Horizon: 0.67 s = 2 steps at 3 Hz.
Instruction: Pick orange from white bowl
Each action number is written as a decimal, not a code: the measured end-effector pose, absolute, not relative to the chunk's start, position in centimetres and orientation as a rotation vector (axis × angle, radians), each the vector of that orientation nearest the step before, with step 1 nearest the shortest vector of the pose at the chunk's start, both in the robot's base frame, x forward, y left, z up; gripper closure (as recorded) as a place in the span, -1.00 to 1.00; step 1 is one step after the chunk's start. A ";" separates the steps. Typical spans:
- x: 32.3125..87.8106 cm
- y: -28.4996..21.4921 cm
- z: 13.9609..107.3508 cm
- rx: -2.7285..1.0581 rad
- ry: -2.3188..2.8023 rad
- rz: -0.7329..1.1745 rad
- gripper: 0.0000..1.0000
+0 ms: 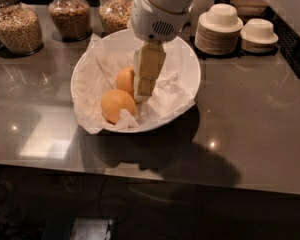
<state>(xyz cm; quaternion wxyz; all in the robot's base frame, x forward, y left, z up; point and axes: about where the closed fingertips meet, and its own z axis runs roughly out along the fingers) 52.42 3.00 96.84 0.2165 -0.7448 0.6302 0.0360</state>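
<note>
The white bowl (187,66), wide, shallow and lined with crumpled white paper, stands on the dark counter. Two oranges lie in it: the near orange (117,104) at the front left, and the far orange (125,79) just behind it, partly covered by my gripper. My gripper (144,90) hangs from the white arm above the bowl, higher than the far orange and over its right side. The cream-coloured gripper body hides part of the fruit.
Three glass jars of grains (17,26) stand along the back left. Stacks of small white bowls and plates (221,28) stand at the back right. The counter's front edge (150,176) runs below the bowl.
</note>
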 end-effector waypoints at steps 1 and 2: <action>52.6 3.2 96.3 -2.216 1.662 0.121 -1.00; 53.7 3.4 95.8 -2.423 1.536 0.090 -1.00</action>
